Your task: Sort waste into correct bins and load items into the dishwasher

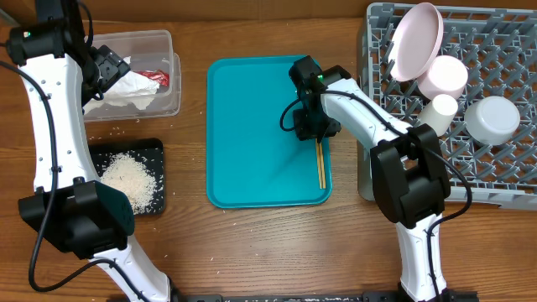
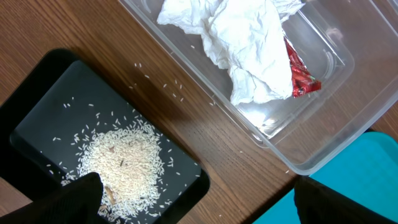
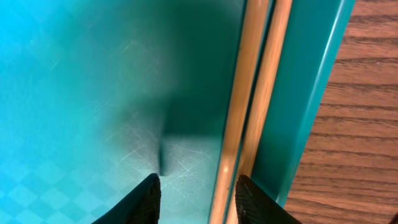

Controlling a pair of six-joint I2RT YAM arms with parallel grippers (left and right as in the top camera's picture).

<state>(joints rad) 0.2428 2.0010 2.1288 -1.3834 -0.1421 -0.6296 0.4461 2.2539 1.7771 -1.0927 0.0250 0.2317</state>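
Right gripper (image 3: 199, 196) sits low over the teal tray (image 1: 252, 126), at the table's centre. Its fingers are part spread and straddle the chopsticks (image 3: 249, 93): one finger is against them, the other stands clear, so nothing is pinched. The chopsticks lie side by side along the teal tray's 3 o'clock rim.

Left gripper (image 2: 199, 208) is spread wide and empty, above the tub (image 1: 172, 84) at 10 o'clock. Napkin (image 2: 242, 43) and wrapper (image 2: 301, 78) are in the tub.

Rice (image 2: 121, 165) is heaped in the black tray (image 2: 37, 118) at 8 o'clock, with stray grains on the wood beside it.

Rack (image 1: 495, 176) at 2 o'clock holds a tilted plate (image 1: 417, 38) and a bowl (image 1: 492, 119).
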